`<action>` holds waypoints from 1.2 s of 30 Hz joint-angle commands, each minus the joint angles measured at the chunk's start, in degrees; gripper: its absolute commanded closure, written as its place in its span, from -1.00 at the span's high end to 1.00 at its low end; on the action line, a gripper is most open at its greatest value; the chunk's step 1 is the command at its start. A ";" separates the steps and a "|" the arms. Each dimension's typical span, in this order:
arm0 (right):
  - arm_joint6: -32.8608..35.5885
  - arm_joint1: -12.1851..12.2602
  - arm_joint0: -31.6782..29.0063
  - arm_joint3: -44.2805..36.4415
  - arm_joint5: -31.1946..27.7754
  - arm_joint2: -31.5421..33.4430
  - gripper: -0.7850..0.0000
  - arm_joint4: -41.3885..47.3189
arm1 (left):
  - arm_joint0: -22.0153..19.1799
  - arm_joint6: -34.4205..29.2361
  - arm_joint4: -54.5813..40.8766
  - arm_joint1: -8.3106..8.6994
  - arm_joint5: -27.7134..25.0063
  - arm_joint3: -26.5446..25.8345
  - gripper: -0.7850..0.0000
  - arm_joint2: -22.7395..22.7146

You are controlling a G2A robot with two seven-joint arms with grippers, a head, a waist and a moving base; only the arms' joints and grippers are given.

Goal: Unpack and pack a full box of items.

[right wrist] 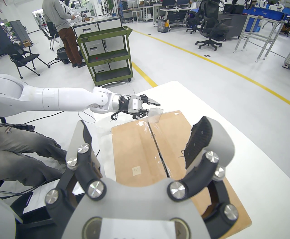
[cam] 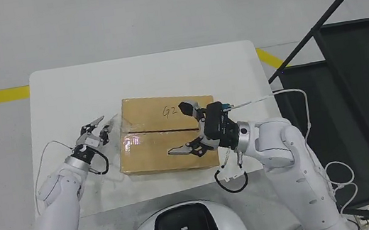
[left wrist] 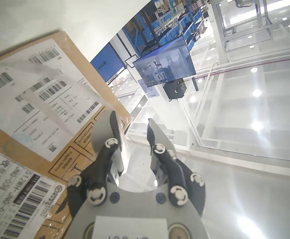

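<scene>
I saw the box (cam: 144,132) lying mid-table (cam: 164,71), flaps down, with its seam running along the top. In the right wrist view the seam showed a dark gap near the close end.

My right gripper (cam: 185,129) hung over the box's right half. Its jaws were spread wide, one finger on each side of the seam, with nothing between them.

My left gripper (cam: 102,126) sat just beside the box's left end, off the far corner. Its jaws were partly apart with a narrow gap.

A strip of clear tape (right wrist: 155,114) stood up off that end of the seam. It reached the left gripper's fingers (left wrist: 114,126). In the left wrist view the tape (left wrist: 68,88) ran across the labels (left wrist: 38,95) on the box side and lay against one finger (stuck or just touching, I couldn't tell). It was not clamped between the two.

The box sat flat on the table, well inside all but the near edge.
</scene>
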 commanded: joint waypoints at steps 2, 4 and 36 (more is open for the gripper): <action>0.00 0.00 0.00 0.00 0.00 0.00 1.00 0.00 | 0.24 -0.13 0.36 0.10 0.38 -0.25 -1.00 -0.29; 0.00 0.00 0.00 0.00 0.00 0.00 1.00 0.00 | 0.50 -0.44 -0.05 0.19 -0.12 -0.92 -1.00 -1.02; 0.00 0.00 0.00 0.00 0.00 0.00 1.00 0.00 | 6.20 0.40 26.58 0.32 -12.91 -23.11 -0.79 6.95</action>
